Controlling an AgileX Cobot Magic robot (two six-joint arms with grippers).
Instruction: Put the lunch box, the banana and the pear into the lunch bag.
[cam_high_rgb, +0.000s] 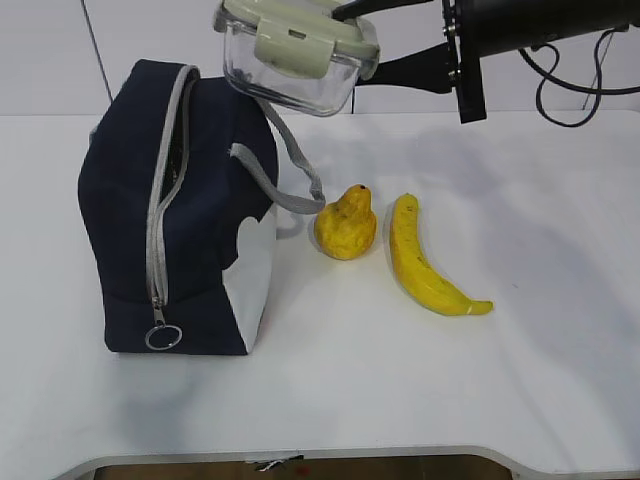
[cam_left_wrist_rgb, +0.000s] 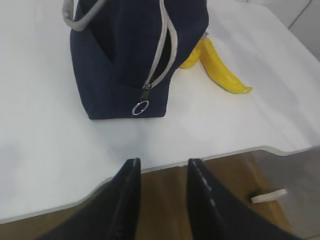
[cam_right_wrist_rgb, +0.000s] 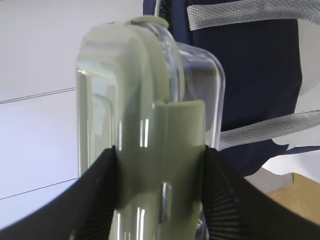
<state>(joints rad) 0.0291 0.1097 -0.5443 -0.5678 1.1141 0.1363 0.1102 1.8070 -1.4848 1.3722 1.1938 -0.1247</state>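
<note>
Lunch box: the small clear rectangular container with a sage-green clip-on lid (cam_high_rgb: 296, 55) hangs in the air, tilted, above the top right of the bag, near the far edge of the desk. It looks empty through its clear walls.

Right pincer: the black right gripper (cam_right_wrist_rgb: 159, 187) has the lunch box between its two fingers; in the right wrist view one finger (cam_right_wrist_rgb: 75, 200) presses the left side and the other the right side of the lid end. The jaws stand about half apart, closed on the box. In the exterior view the arm comes in from the upper right.

Left pincer: the black left gripper (cam_left_wrist_rgb: 161, 172) holds nothing. Its jaws are partly open with a clear gap, and it hovers beyond the near edge of the desk, well apart from the bag.

Lunch bag: the large boxy navy-blue fabric bag with grey zipper and grey strap handles (cam_high_rgb: 180, 210) stands on the left part of the white desk (cam_high_rgb: 520, 380). The zipper is open along the front, and the ring pull (cam_high_rgb: 163, 337) hangs at the bottom. What is inside I cannot tell; the slit is dark.

Pear: the squat yellow-orange pear (cam_high_rgb: 346, 224) stands upright just beside the bag, on its right.

Banana: the curved yellow banana (cam_high_rgb: 425, 262) lies on the desk near the pear, on its right, not touching it.
</note>
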